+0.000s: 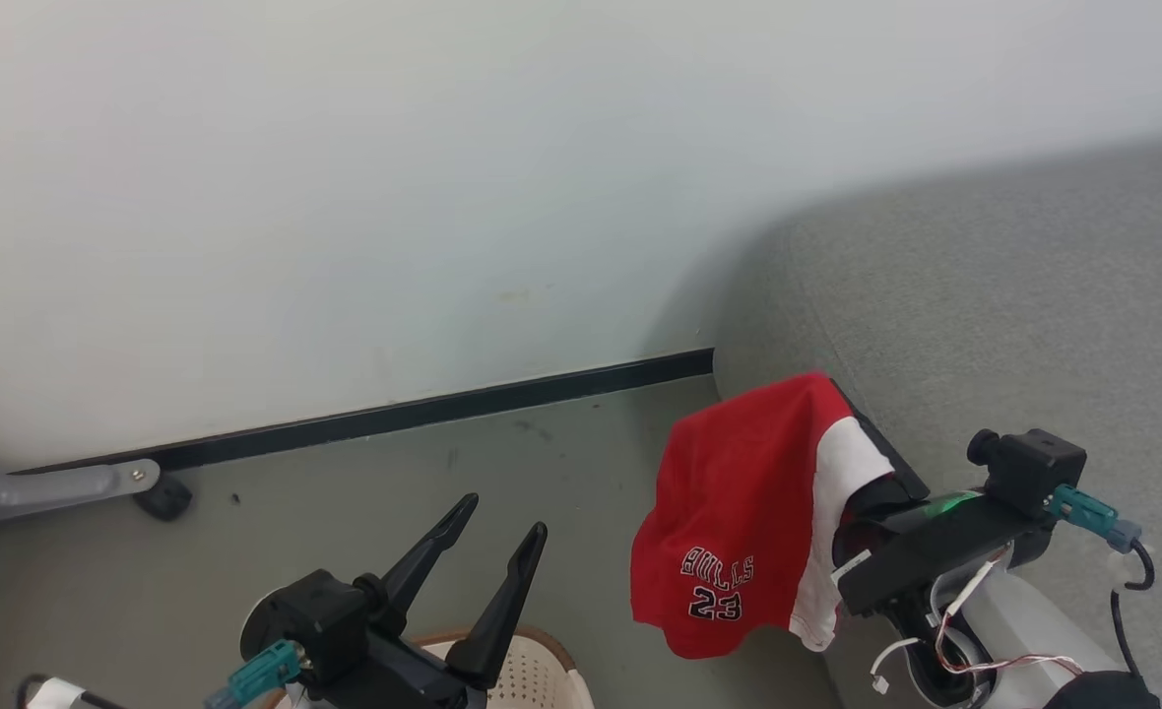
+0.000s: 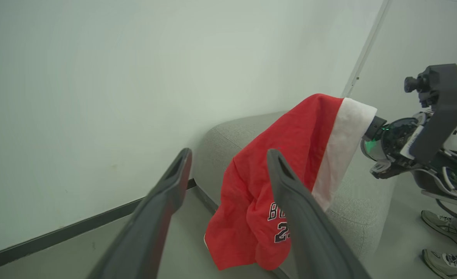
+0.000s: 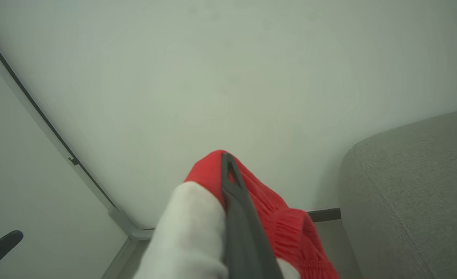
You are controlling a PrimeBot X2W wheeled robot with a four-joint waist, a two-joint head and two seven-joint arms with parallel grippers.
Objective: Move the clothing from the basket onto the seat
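Pale wall [image 1: 345, 197] behind, nothing at risk there. Grey sofa [image 1: 1014, 295] takes the right side, rounded corner close to the wall. The red clothing [image 1: 739, 492] is not on it yet: it hangs off the sofa's left edge over the bare floor [image 1: 295, 512], most of the cloth on the floor side. Can't tell if it brushes the sofa's side. Main risk, my read: if the right gripper [image 1: 884, 461] lets go here, the cloth drops to the floor or slides down the sofa's side instead of landing on the cushion, so it needs carrying further over first. The right gripper is clamped on the cloth near the white band and the rest drapes over its fingers. Second risk: on release the fabric clings to a finger and gets dragged back off when the arm pulls away. The grip looks like a pinch at one edge, so the loose hanging weight could slip out mid-move. Basket [image 1: 532, 675] sits at the bottom of the head view under the left gripper [image 1: 502, 517]; can't tell if more clothing is in it. The left gripper is spread wide and empty, pointing toward the hanging cloth and apart from it; a careless swing could snag the hem. A person's shoes [image 2: 441, 228] are on the floor past the sofa, near the right arm, so a wide sweep is a hazard.
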